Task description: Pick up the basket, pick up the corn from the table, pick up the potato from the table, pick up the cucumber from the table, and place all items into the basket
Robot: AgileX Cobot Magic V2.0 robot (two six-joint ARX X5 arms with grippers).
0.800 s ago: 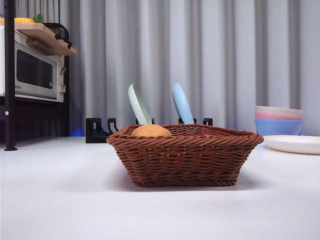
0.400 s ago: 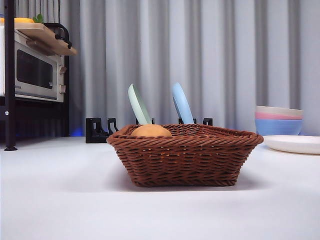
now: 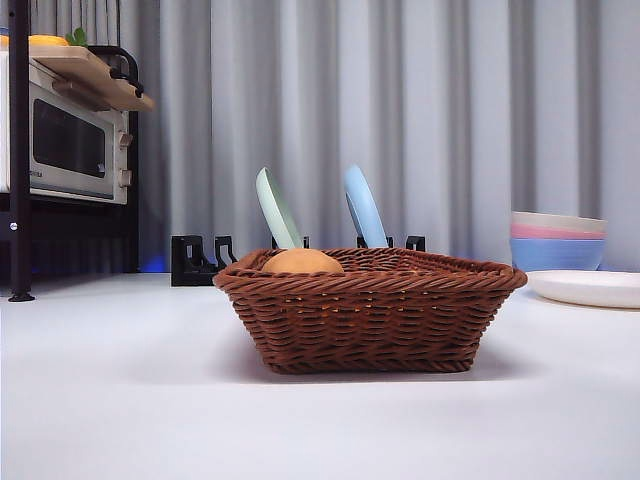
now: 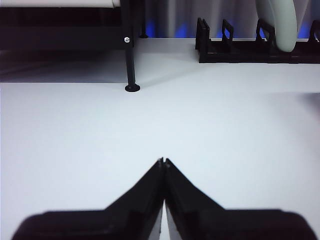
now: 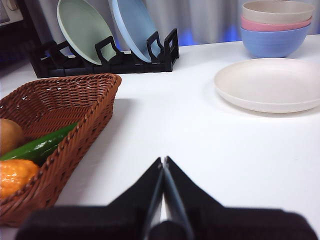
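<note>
Wicker is seen in the middle of the white desk (image 3: 120, 400): the dark brown basket (image 3: 370, 315), rectangular with flaring sides and a braided rim, stands flat there. From the right wrist view it lies near the right claw (image 5: 163, 162), off to one side and apart from it, and that claw's jaws are pressed together on nothing. Inside the basket three vegetables are held: the smooth tan potato (image 5: 9, 136) against the wall, the glossy dark green cucumber (image 5: 37, 146) lying slanted beside it, and the bumpy orange corn (image 5: 15, 177) just next to the cucumber. In the front view only the potato's rounded top is shown above the rim. The left claw (image 4: 163, 161) is likewise closed and empty, over bare desk, well apart from the basket. Behind the basket a black rack (image 5: 100, 60) carries a green plate (image 5: 82, 27) and a blue plate (image 5: 132, 27); stacked bowls (image 5: 276, 27) and a cream plate (image 5: 270, 84) are set further along.
</note>
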